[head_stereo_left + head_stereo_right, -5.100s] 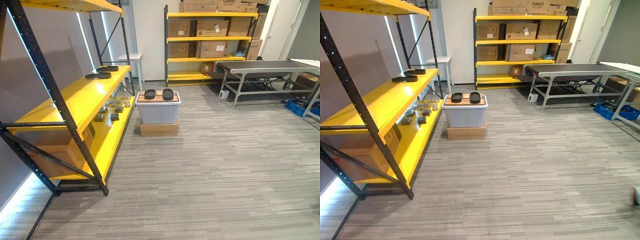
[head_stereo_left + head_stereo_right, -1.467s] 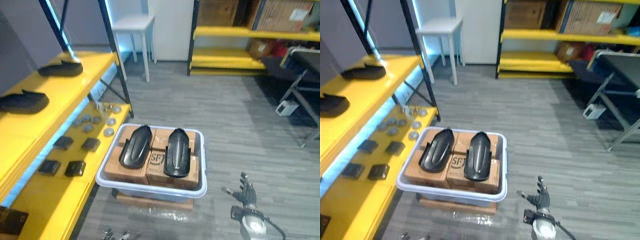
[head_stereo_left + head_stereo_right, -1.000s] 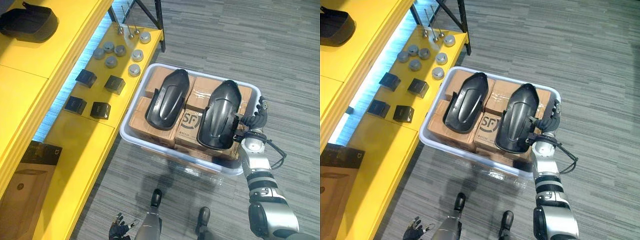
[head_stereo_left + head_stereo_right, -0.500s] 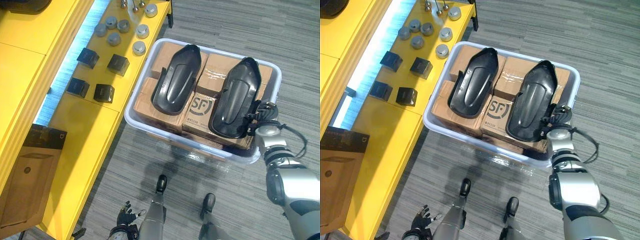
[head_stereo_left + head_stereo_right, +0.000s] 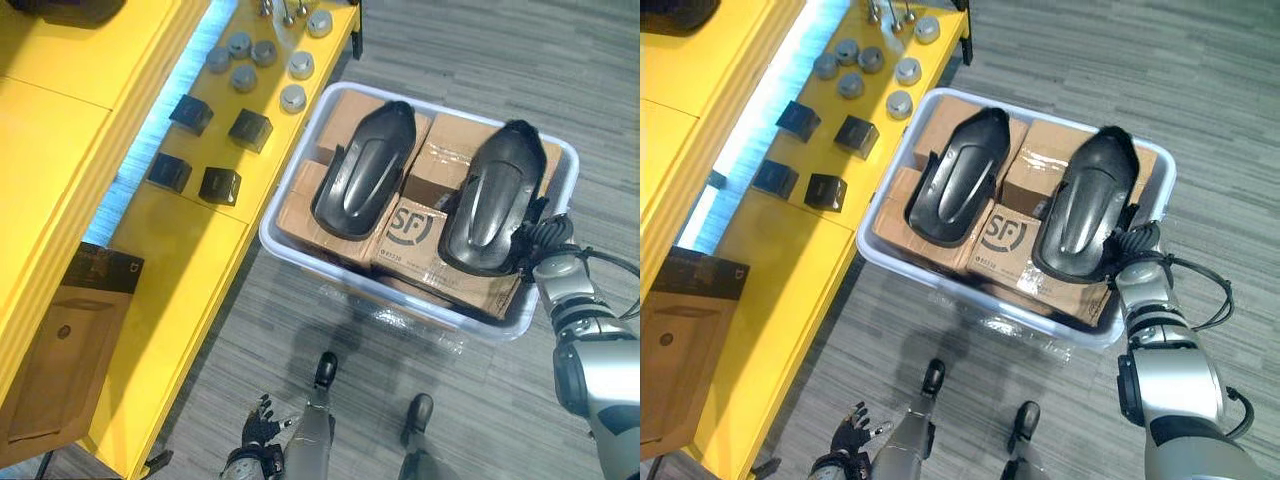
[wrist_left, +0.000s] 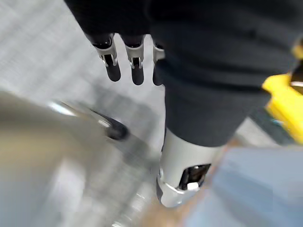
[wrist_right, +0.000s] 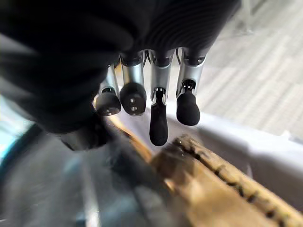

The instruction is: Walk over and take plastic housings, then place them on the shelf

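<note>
Two black plastic housings lie side by side on cardboard boxes (image 5: 420, 232) in a pale bin (image 5: 322, 272): the left housing (image 5: 362, 170) and the right housing (image 5: 495, 195). My right hand (image 5: 547, 238) sits at the near right end of the right housing, its fingers (image 7: 158, 118) curled in against that housing's edge. My left hand (image 5: 262, 432) hangs low by the floor, away from the bin, with its fingers (image 6: 125, 61) straight. The yellow shelf (image 5: 60, 150) runs along the left.
The lower yellow shelf board holds small black blocks (image 5: 218, 185), grey round caps (image 5: 268, 62) and a flat brown box (image 5: 62, 340). Another dark housing (image 5: 70, 8) lies on the upper board. Grey floor surrounds the bin on the right.
My right hand's fingers have curled in at the near end of the right housing. The camera has shifted a lot; the housings lie as before. The left hand is unchanged.
</note>
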You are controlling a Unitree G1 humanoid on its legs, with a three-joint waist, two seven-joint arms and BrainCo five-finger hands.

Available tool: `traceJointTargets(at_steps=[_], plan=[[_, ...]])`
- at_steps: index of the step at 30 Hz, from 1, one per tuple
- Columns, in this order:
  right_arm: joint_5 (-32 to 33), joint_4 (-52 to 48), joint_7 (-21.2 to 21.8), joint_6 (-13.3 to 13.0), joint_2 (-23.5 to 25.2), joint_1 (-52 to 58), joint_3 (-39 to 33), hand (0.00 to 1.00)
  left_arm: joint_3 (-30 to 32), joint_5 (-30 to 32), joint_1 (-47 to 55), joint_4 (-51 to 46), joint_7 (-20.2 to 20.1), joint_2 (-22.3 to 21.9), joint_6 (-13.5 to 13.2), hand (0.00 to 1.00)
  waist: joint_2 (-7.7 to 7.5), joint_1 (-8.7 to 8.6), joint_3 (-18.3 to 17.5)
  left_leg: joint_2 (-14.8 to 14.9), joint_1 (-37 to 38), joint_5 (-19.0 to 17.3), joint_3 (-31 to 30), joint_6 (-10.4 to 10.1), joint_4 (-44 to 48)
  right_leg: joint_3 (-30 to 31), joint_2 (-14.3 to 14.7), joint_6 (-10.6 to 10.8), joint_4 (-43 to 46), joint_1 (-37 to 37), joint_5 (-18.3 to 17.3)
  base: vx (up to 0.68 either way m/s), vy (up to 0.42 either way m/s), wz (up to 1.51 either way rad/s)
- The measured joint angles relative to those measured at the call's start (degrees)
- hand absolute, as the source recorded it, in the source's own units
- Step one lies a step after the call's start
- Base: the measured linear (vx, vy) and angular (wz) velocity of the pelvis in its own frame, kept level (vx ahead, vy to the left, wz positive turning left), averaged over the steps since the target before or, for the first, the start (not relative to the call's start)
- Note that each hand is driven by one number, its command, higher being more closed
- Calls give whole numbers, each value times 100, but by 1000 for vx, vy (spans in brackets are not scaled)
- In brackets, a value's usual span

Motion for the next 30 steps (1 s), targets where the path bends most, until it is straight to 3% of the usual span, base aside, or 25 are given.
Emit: traceJointTargets(at_steps=[4,6,12,14,18,19,22,26,30], plan=[[-700,-1816,-194,25,148,1088,-73,100,101,59,529,-1922,143,-46,-66,0,-78,-211,-147,-50,466,1,20,5,-263,-7,-64,51,-26,373,-144,-4,-2,6],[-1065,-2589,-377,29,535,1657,-418,100,235,249,682,-2850,239,-51,-66,0,-143,-343,-339,-21,715,50,30,51,-611,-15,-58,56,-28,465,-196,-3,-11,3],[-1335,-3150,-417,30,1111,2577,-444,100,197,1130,712,-4007,488,-44,-67,0,-380,-480,-1000,-2,1251,225,96,40,-1076,-9,-63,60,-194,848,-196,19,-6,1],[-1485,-3350,-414,29,1153,2666,-437,100,15,1089,572,-4046,506,11,-67,0,-408,-486,-1241,0,1317,324,124,33,-1183,-2,-67,60,-228,877,-193,22,-6,-1],[-1574,-3808,-408,39,1181,2661,-281,100,-791,-131,-56,-3504,327,349,-52,0,-414,-501,-1496,50,1579,441,193,16,-1403,1,-37,60,-272,1052,-193,0,0,0],[-1629,-4147,-403,46,1243,2661,-62,100,-1329,-802,-522,-2912,139,533,26,0,-429,-571,-1666,74,1603,478,204,12,-1471,-2,-14,58,-304,1063,-192,-9,-18,-3],[-1966,-5015,-406,7,1645,2664,444,100,-1887,-1874,-1124,-2014,-92,544,349,0,-523,-787,-1846,112,1678,484,334,7,-1471,82,13,35,-322,1085,-177,-14,-13,-15],[-2020,-5629,-419,-92,1828,2833,772,100,-2119,-2374,-1330,-1862,-78,482,454,0,-615,-900,-1990,141,1778,485,413,5,-1472,173,40,16,-357,1159,-163,-11,-5,-12],[-2026,-5784,-427,-187,1854,3175,1170,100,-2235,-2548,-1543,-1823,-14,584,456,0,-621,-905,-2135,187,1780,482,493,3,-1474,183,88,-19,-429,1184,-122,-8,-2,0]])
